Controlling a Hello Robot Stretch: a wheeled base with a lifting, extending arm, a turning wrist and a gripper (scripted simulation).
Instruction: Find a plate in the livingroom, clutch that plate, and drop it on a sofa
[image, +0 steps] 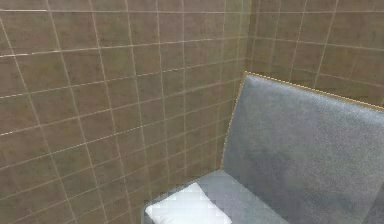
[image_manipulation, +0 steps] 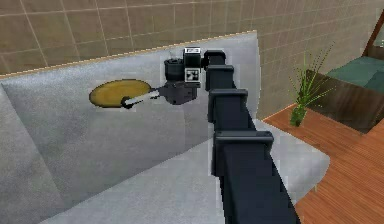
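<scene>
- My gripper (image_manipulation: 133, 100) holds the yellow-brown plate (image_manipulation: 108, 93) at its fingertips, clear of every cushion.
- I judge the plate hangs over the grey sofa (image_manipulation: 120, 165), left of my arm (image_manipulation: 240, 140), so letting go should land it on the seat.

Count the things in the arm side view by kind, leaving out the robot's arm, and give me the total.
yellow plate: 1
grey sofa: 1
green plant: 1
dark cabinet: 1
Total: 4
</scene>
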